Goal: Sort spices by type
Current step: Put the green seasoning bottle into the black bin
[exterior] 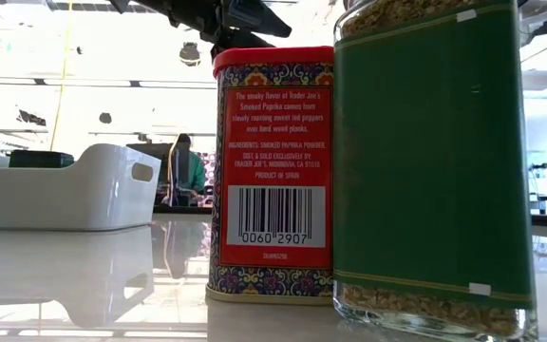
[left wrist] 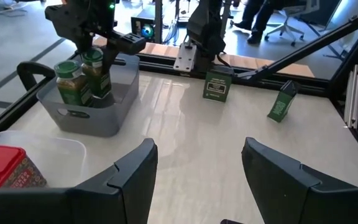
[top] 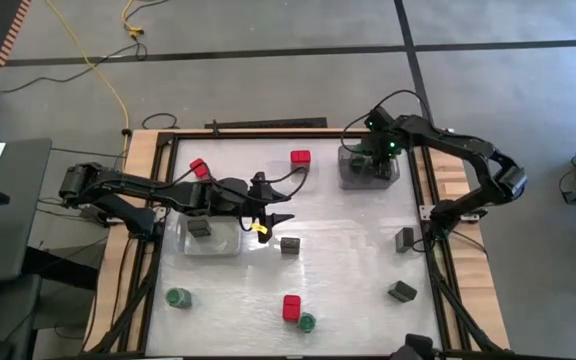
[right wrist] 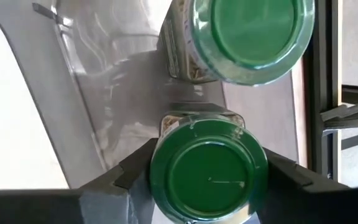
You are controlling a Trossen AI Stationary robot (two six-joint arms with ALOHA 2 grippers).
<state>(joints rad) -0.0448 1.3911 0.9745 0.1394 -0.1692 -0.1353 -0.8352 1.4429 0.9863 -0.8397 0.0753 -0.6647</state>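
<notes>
Inside grey tray (right wrist: 55,93) — right gripper (right wrist: 207,174) clamps jar (right wrist: 208,177).

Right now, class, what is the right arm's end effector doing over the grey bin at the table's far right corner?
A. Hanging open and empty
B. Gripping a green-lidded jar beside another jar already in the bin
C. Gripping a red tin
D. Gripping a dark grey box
B: in the right wrist view the right end effector has its fingers on either side of a green-lidded jar, a second jar beside it in the grey bin.
</notes>
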